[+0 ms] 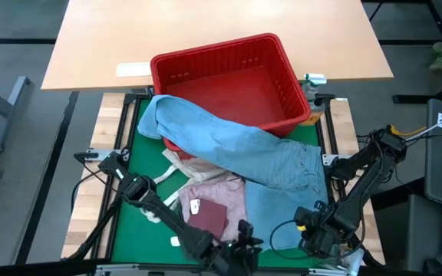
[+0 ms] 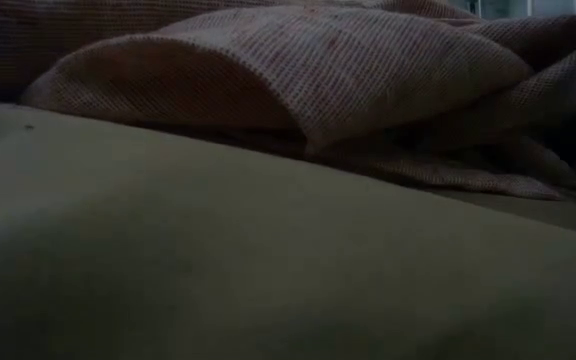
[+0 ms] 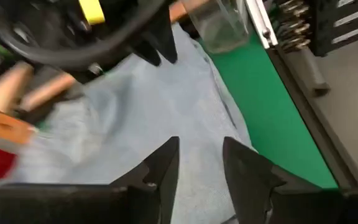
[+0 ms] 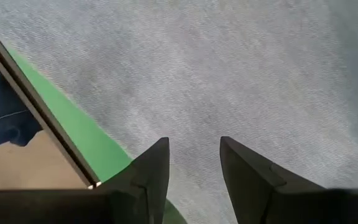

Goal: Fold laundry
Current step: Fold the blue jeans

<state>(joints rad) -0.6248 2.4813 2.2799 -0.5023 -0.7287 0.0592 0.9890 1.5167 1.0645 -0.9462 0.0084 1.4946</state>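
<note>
Both grippers [image 3: 199, 163] [image 4: 193, 163] hover parted over light blue jeans [image 1: 271, 157].

Light blue denim jeans [image 1: 236, 146] are draped over the heap; a mottled pink top [image 1: 225, 195] is crumpled beneath.

Both arms low at the near edge, left end effector [image 3: 199, 165] and right end effector [image 4: 193, 163] parted, empty.

Jeans [image 1: 236, 146] drape from red basket [image 1: 229, 80]; arms low.
</note>
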